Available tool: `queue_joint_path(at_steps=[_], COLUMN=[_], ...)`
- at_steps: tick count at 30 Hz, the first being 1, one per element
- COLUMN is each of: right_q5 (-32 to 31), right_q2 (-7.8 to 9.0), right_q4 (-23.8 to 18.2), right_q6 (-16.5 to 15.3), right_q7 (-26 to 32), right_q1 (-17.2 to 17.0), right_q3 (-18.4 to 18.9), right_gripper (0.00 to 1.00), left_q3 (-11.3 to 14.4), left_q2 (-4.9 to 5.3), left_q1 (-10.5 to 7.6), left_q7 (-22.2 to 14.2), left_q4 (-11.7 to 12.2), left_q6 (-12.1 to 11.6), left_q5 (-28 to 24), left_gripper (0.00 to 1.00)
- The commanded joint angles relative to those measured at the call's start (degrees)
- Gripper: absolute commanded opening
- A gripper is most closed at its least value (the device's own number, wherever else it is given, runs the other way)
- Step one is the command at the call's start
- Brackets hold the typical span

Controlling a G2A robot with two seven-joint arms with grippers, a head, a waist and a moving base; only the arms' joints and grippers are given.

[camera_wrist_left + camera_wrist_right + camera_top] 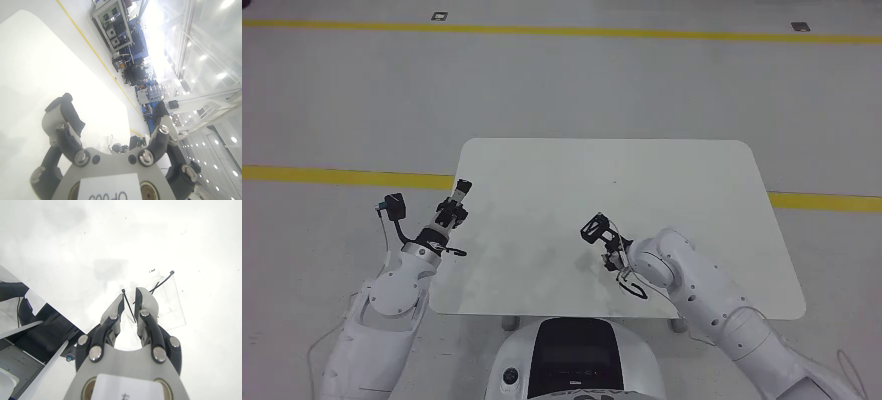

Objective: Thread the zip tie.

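Presently: my right hand (130, 292), slightly parted, zip tie (128, 305) slanting in the gap, not pinched, over the bench (692, 180). My left hand (113, 102) spread, empty. Risk: closing askew may flick the tie away.

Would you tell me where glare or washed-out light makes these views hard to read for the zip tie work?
Left wrist view: strong glare bleaches the table, and the hall lights flare. Right wrist view: the bright table leaves the clear tray faint, yet the black zip tie between the right gripper's fingers stands out. Top view: even light.
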Motion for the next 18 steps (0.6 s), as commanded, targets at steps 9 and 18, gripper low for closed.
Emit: queue_joint_path(at_steps=[9, 18], right_q5=[0.0, 0.0], right_q2=[-0.16, -0.34], right_q4=[0.4, 0.7], right_q6=[-0.3, -0.2], right_q7=[0.0, 0.0], right_q1=[0.1, 0.2], right_q3=[0.0, -0.2], right_gripper=[0.11, 0.0], left_q3=[0.0, 0.0], left_q2=[0.0, 0.0], left_q1=[0.0, 0.0], left_q7=[0.0, 0.0], left_q4=[0.0, 0.0], left_q6=[0.0, 0.0], left_q5=[0.0, 0.0], left_gripper=[1.0, 1.0])
